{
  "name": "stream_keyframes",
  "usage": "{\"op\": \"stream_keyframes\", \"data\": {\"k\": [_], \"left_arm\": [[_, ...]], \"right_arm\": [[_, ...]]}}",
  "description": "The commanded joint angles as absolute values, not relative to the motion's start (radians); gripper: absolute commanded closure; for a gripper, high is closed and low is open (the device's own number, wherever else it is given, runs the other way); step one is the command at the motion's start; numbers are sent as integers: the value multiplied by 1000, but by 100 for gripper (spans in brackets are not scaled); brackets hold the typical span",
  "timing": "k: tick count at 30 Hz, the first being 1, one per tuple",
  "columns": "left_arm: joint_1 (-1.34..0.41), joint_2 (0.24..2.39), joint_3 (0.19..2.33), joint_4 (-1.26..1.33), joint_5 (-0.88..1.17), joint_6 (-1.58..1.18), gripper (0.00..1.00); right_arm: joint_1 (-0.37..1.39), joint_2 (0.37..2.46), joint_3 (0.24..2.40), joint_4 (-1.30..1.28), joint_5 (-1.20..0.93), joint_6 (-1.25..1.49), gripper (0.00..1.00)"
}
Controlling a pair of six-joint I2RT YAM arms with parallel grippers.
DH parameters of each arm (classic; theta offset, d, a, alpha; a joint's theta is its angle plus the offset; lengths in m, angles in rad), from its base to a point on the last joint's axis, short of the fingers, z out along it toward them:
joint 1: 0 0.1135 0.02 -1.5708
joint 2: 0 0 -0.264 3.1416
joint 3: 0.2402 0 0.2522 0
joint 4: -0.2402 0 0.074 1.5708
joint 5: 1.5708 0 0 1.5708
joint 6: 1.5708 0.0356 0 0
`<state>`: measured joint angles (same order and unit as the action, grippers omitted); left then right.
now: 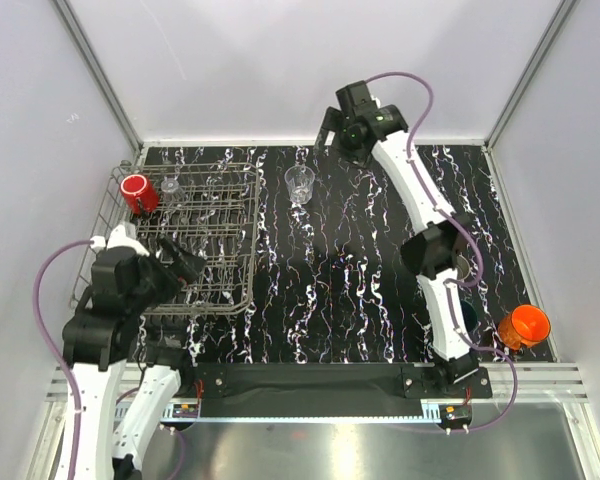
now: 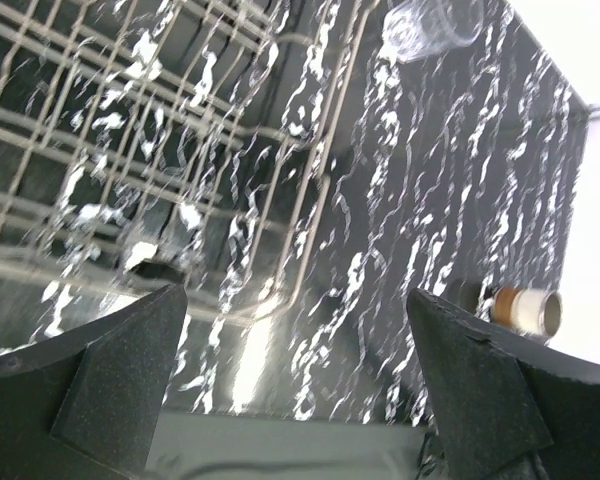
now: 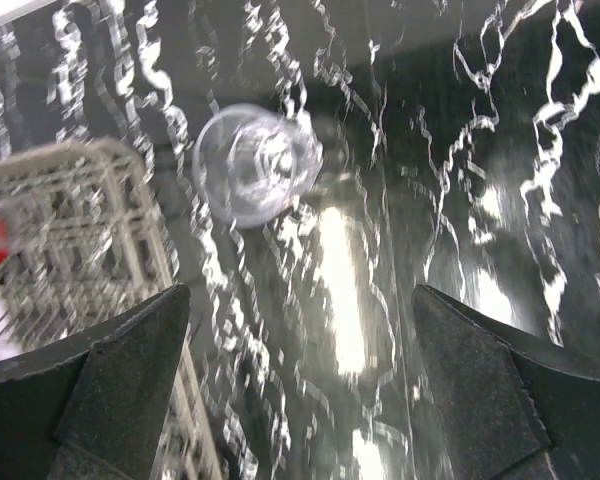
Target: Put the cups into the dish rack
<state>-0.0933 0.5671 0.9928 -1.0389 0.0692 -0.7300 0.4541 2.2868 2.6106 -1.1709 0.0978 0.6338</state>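
Observation:
The grey wire dish rack (image 1: 215, 215) stands at the left of the table. A red cup (image 1: 137, 192) and a clear cup (image 1: 170, 186) sit in its far left corner. A second clear cup (image 1: 299, 184) stands upright on the table right of the rack; it also shows in the right wrist view (image 3: 255, 165). An orange cup (image 1: 525, 326) lies at the near right. A dark green cup (image 1: 468, 316) is partly hidden behind the right arm. A cream cup (image 2: 525, 308) stands upright. My left gripper (image 1: 190, 265) is open and empty over the rack's near part. My right gripper (image 1: 330, 135) is open and empty at the far edge, beyond the clear cup.
The table top is black with white marbling (image 1: 350, 260). White walls enclose the far, left and right sides. A metal rail (image 1: 320, 385) with both arm bases runs along the near edge. The right arm's elbow (image 1: 435, 250) hangs over the right side of the table.

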Motion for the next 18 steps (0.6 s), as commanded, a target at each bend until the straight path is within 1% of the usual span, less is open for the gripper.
{"op": "stream_keyframes", "data": {"k": [1, 3, 6, 11, 18], "left_arm": [[-92, 510, 1032, -1161, 81, -663, 1], [-92, 488, 1046, -1187, 69, -649, 1], [-92, 468, 1058, -1207, 72, -638, 1], [-92, 482, 1037, -1207, 104, -643, 1], [-92, 546, 1042, -1186, 89, -644, 1]], "right_arm": [[449, 2364, 2674, -1126, 155, 643, 0], [449, 2367, 2590, -1031, 149, 646, 2], [449, 2382, 2540, -950, 143, 643, 4], [454, 2456, 2571, -924, 123, 618, 5], [460, 2503, 2562, -896, 115, 621, 8]]}}
